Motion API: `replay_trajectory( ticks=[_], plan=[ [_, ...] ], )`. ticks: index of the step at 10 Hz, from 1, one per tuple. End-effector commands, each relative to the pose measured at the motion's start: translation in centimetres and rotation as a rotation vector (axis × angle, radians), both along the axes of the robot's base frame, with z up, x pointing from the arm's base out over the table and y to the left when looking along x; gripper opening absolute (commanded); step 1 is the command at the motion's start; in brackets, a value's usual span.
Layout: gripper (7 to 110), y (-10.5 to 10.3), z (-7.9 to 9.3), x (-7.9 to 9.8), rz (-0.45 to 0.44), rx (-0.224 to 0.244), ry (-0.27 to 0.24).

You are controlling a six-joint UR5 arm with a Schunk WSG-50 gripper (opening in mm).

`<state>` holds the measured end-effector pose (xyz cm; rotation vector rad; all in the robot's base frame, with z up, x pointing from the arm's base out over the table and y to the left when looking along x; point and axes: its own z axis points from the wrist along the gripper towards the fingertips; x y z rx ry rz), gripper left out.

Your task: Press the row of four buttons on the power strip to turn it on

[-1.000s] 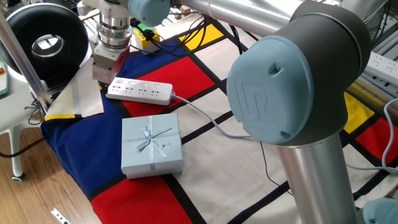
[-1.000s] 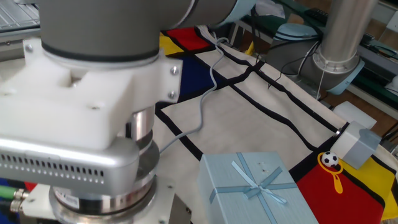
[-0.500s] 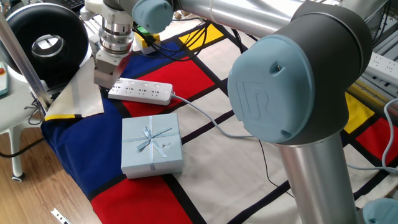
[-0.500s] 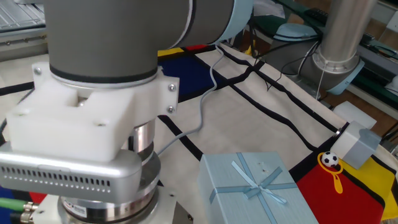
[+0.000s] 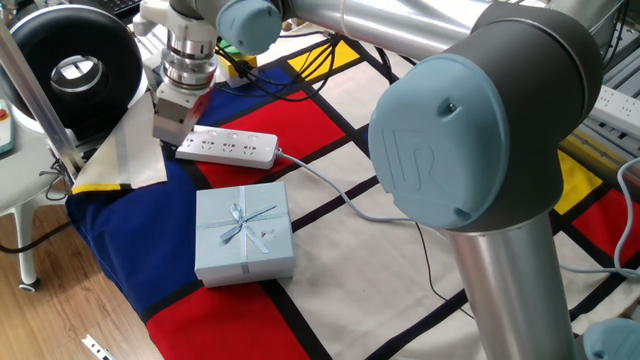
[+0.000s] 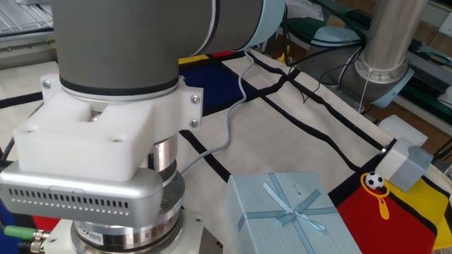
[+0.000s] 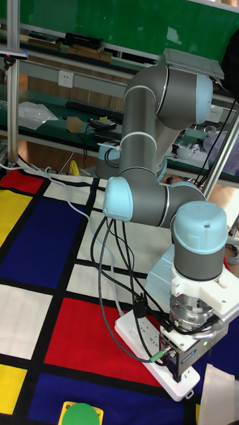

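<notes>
Since the earlier frame, end effector (image 5: 170, 122) has shifted slightly along power strip (image 5: 228, 148), hovering at its end. Fingers open. Next: descend onto the nearest button.

A pale blue gift box (image 5: 244, 233) tied with a ribbon bow is seen on a cloth (image 5: 330, 120) of red, blue, yellow and white blocks. A large black round device (image 5: 75, 70) is placed at the tabletop's edge.
</notes>
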<state>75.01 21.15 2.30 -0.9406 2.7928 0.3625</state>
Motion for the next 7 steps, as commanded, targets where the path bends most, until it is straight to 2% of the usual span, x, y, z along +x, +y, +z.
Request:
replay_trajectory(
  ticks=[1,7],
  plan=[
    [88,0.21,0.23,0.08,-0.009,0.015,0.004],
    [88,-0.23,-0.18,-0.06,-0.013,-0.005,0.021]
  ],
)
